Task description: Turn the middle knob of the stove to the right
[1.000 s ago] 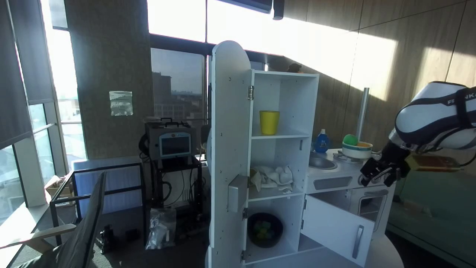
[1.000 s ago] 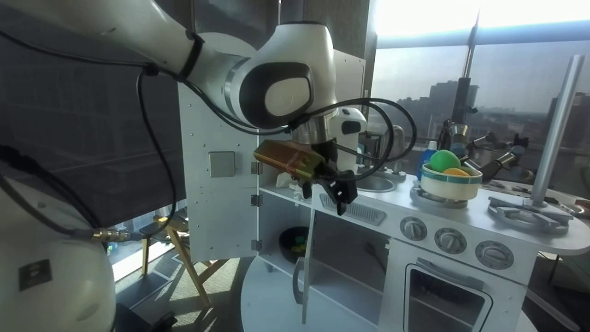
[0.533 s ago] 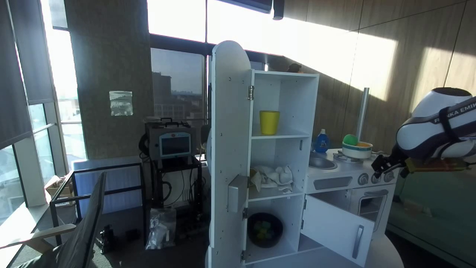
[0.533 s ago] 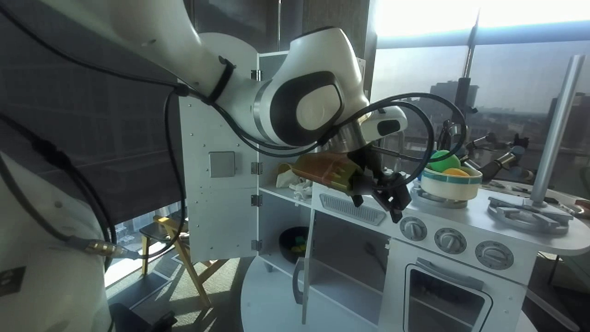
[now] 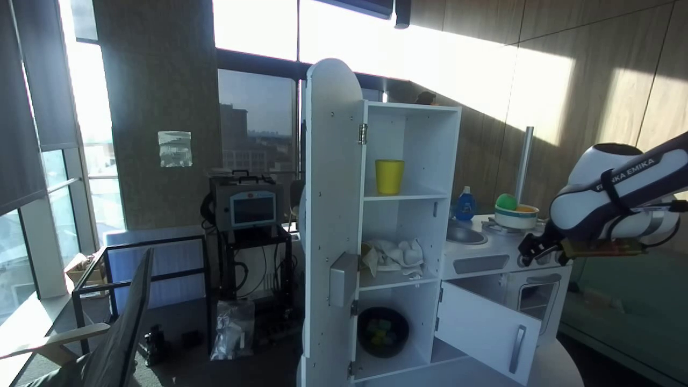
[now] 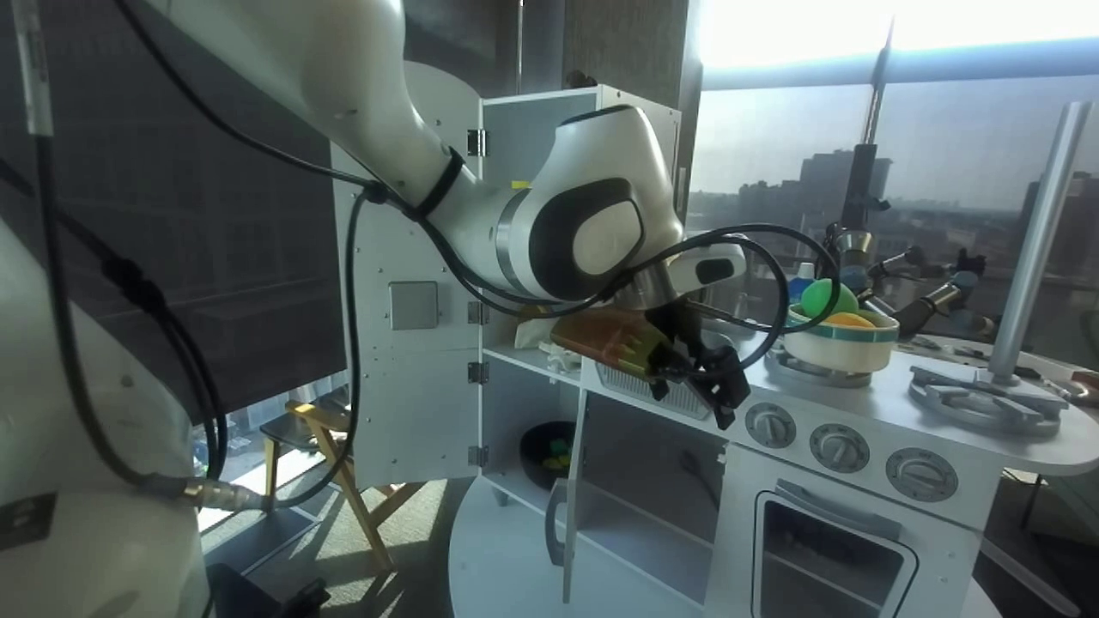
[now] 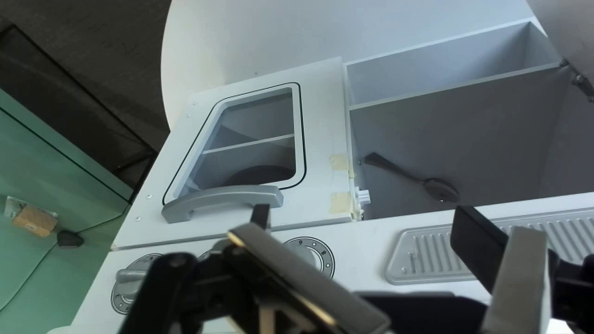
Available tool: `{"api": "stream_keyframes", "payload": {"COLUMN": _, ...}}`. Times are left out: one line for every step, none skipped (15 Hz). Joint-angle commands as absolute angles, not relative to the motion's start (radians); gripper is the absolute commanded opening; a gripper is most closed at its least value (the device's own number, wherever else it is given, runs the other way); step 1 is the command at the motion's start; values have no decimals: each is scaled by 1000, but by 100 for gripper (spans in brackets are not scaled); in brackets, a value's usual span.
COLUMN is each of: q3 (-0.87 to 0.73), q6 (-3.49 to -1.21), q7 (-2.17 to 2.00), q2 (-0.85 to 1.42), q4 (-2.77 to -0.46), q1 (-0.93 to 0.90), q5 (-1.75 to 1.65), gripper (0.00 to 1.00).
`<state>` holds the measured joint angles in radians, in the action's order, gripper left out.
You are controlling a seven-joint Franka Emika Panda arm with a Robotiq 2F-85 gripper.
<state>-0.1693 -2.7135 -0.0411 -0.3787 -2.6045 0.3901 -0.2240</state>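
One claw [image 6: 694, 405] is hovering near the vent panel [image 7: 429, 253] of the stove [image 6: 974, 495], jaws spread wide and holding nothing. The middle knob [image 6: 840, 449] is sitting above the oven door [image 6: 831, 558], sideways from the claw towards the stove's oven end, with the nearest knob [image 6: 771, 426] lying between.

In an exterior view the arm [image 6: 481, 215] sits lower, its pincer [image 6: 692, 406] nearer the stove knobs [image 6: 839, 449] than a second ago; a sliver of yellow cup [image 6: 520, 184] now shows above.
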Motion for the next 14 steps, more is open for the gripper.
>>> {"api": "stream_keyframes", "payload": {"q3": -176, "q6": -2712, "q7": -42, "q2": -379, "q4": -2601, "q1": 383, "q5": -226, "gripper": 100}}
{"api": "stream_keyframes", "payload": {"q3": -176, "q6": -2712, "q7": -42, "q2": -379, "q4": -2600, "q1": 383, "q5": -226, "gripper": 100}}
{"api": "stream_keyframes", "payload": {"q3": -177, "q6": -2712, "q7": -42, "q2": -379, "q4": -2600, "q1": 383, "q5": -226, "gripper": 100}}
{"api": "stream_keyframes", "payload": {"q3": -178, "q6": -2712, "q7": -42, "q2": -379, "q4": -2599, "q1": 384, "q5": -226, "gripper": 100}}
{"api": "stream_keyframes", "payload": {"q3": -178, "q6": -2712, "q7": -42, "q2": -379, "q4": -2599, "q1": 384, "q5": -226, "gripper": 100}}
{"api": "stream_keyframes", "payload": {"q3": -213, "q6": -2717, "q7": 39, "q2": -401, "q4": -2619, "q1": 340, "q5": -188, "gripper": 100}}
{"api": "stream_keyframes", "payload": {"q3": -265, "q6": -2737, "q7": 165, "q2": -420, "q4": -2645, "q1": 287, "q5": -150, "gripper": 100}}
{"api": "stream_keyframes", "payload": {"q3": -294, "q6": -2736, "q7": 231, "q2": -421, "q4": -2650, "q1": 259, "q5": -123, "gripper": 100}}
{"api": "stream_keyframes", "payload": {"q3": -362, "q6": -2735, "q7": 303, "q2": -416, "q4": -2648, "q1": 194, "q5": -95, "gripper": 100}}
{"api": "stream_keyframes", "payload": {"q3": -433, "q6": -2720, "q7": 376, "q2": -412, "q4": -2641, "q1": 129, "q5": -65, "gripper": 100}}
{"api": "stream_keyframes", "payload": {"q3": -499, "q6": -2702, "q7": 449, "q2": -416, "q4": -2634, "q1": 66, "q5": -35, "gripper": 100}}
{"api": "stream_keyframes", "payload": {"q3": -562, "q6": -2680, "q7": 522, "q2": -415, "q4": -2619, "q1": 10, "q5": -2, "gripper": 100}}
{"api": "stream_keyframes", "payload": {"q3": -520, "q6": -2698, "q7": 540, "q2": -377, "q4": -2598, "q1": 70, "q5": 37, "gripper": 100}}
{"api": "stream_keyframes", "payload": {"q3": -538, "q6": -2703, "q7": 536, "q2": -364, "q4": -2586, "q1": 61, "q5": 62, "gripper": 100}}
